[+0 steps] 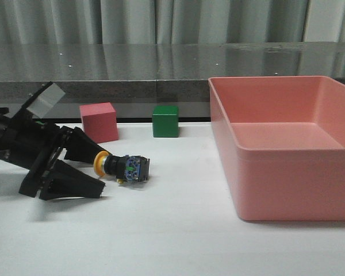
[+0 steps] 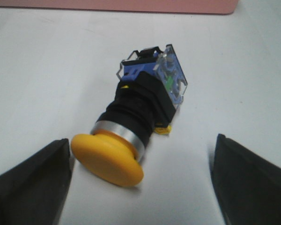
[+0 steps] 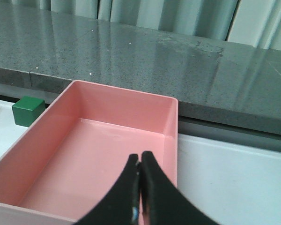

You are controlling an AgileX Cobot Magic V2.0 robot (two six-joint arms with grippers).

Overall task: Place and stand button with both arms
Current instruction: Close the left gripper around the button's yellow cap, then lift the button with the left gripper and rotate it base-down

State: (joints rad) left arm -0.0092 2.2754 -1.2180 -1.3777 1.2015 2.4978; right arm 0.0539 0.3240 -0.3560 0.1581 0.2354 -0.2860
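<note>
Currently, the button (image 1: 125, 167) is seen lying on its side on the white table (image 1: 172, 241), toward the left of the front view, with its yellow cap (image 2: 107, 159) turned to the left gripper (image 1: 92, 171) and its bluish-clear base block (image 2: 171, 77) turned away toward the pink bin (image 1: 287, 172). The left gripper is held released, low over the table, its two dark fingers (image 2: 30, 185) spread to either side of the cap; in the left wrist view the cap is placed just beside one finger, though contact cannot be told, while a clear stretch of white surface is left between the button and the other finger. A grey module is carried on the left arm (image 1: 17, 144). Behind the button, near the table's far edge, a pink cube (image 1: 99, 122) and a green cube (image 1: 165, 121) are set apart from each other and well apart from the button. Open white surface is left between the button and the bin's near wall, and across the whole front of the table. The right gripper (image 3: 139, 187) is shown clenched on nothing, its fingertips pressed together above the bin's interior, near its front rim. Beyond the bin's far rim, a grey stone ledge (image 3: 131, 51) is seen running along the back.
</note>
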